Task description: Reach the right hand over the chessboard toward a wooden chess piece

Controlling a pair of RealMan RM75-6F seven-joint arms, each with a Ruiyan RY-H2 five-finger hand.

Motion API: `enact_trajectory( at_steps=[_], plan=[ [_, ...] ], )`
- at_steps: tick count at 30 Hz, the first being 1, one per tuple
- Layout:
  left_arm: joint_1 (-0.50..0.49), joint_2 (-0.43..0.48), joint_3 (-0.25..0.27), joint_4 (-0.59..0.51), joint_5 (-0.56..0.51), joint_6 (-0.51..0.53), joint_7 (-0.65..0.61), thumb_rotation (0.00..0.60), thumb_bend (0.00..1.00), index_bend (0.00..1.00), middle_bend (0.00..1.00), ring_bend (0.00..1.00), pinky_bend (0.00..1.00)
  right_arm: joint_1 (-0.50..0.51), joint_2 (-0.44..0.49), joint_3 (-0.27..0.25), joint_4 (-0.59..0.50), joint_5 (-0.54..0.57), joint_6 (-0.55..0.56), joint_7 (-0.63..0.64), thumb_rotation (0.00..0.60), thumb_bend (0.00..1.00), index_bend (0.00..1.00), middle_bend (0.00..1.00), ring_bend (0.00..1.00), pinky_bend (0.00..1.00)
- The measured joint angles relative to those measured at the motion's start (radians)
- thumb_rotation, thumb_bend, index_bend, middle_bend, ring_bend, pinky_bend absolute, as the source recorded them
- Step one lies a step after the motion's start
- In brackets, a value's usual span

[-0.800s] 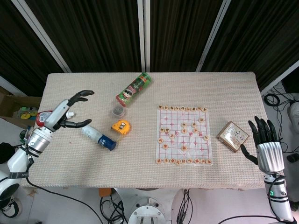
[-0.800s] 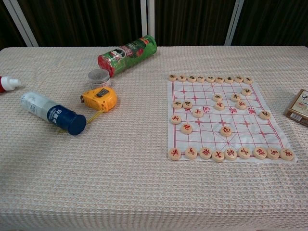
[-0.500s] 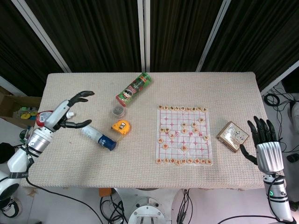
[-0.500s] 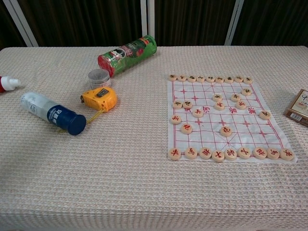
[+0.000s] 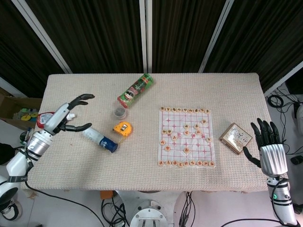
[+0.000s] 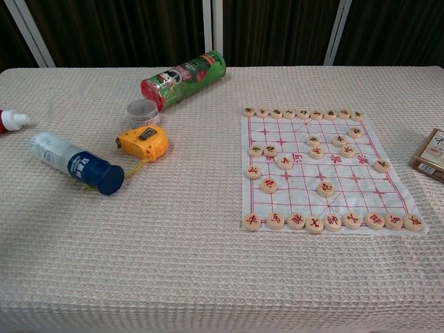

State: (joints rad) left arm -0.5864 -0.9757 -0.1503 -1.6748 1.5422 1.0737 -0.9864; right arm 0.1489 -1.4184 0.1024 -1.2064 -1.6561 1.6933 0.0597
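A white chessboard sheet [image 5: 185, 147] [image 6: 361, 193] with red lines lies right of the table's middle, with several round wooden chess pieces [image 5: 186, 150] [image 6: 325, 188] on it. My right hand [image 5: 268, 144] stands off the table's right front corner, fingers spread and pointing up, holding nothing, well right of the board. My left hand [image 5: 66, 118] hovers open over the table's left edge, fingers apart. Neither hand shows in the chest view.
A small brown box [image 5: 235, 137] [image 6: 432, 154] lies between the board and my right hand. Left of the board are a green snack can [image 5: 136, 90] [image 6: 184, 78], a small round jar [image 5: 120, 112], a yellow tape measure [image 5: 122, 128] [image 6: 143, 142] and a blue-capped bottle [image 5: 100, 139] [image 6: 73, 162].
My left hand has drifted slightly left and down. My right hand has barely moved.
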Motion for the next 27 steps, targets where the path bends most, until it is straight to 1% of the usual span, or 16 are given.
enact_trajectory(
  at_steps=[15,20,21,22,24,26,27],
  plan=[
    [-0.007,-0.007,0.011,0.005,-0.002,0.001,0.007,0.379,0.18,0.13,0.13,0.11,0.19,0.005,0.005,0.001,-0.002,0.004,-0.001,0.007,0.600,0.24,0.00,0.00,0.00,0.00],
    [-0.005,-0.006,0.013,0.006,-0.003,0.006,0.027,0.377,0.18,0.13,0.13,0.11,0.19,0.014,0.009,-0.003,-0.012,-0.003,-0.014,-0.001,0.600,0.24,0.00,0.00,0.00,0.00],
    [-0.004,-0.006,0.014,0.007,-0.004,0.007,0.037,0.385,0.18,0.13,0.13,0.11,0.19,0.017,0.014,-0.006,-0.021,-0.005,-0.022,-0.003,0.600,0.24,0.00,0.00,0.00,0.00],
    [-0.003,-0.006,0.014,0.009,-0.006,0.009,0.055,0.413,0.18,0.13,0.13,0.11,0.19,0.020,0.019,-0.007,-0.031,-0.006,-0.030,-0.007,0.600,0.24,0.00,0.00,0.00,0.00],
    [0.000,-0.008,0.015,0.012,-0.011,0.012,0.094,0.536,0.18,0.14,0.13,0.11,0.19,0.031,0.036,-0.011,-0.063,-0.009,-0.055,-0.020,0.600,0.24,0.00,0.00,0.00,0.00],
    [0.005,-0.013,0.016,0.020,-0.022,0.016,0.161,0.597,0.18,0.14,0.13,0.11,0.19,0.044,0.054,-0.012,-0.101,-0.010,-0.085,-0.037,0.600,0.24,0.05,0.00,0.00,0.00],
    [0.007,-0.017,0.017,0.024,-0.028,0.018,0.197,0.600,0.18,0.14,0.13,0.11,0.19,0.054,0.069,-0.014,-0.132,-0.009,-0.112,-0.051,0.600,0.24,0.10,0.00,0.00,0.00]
  ],
)
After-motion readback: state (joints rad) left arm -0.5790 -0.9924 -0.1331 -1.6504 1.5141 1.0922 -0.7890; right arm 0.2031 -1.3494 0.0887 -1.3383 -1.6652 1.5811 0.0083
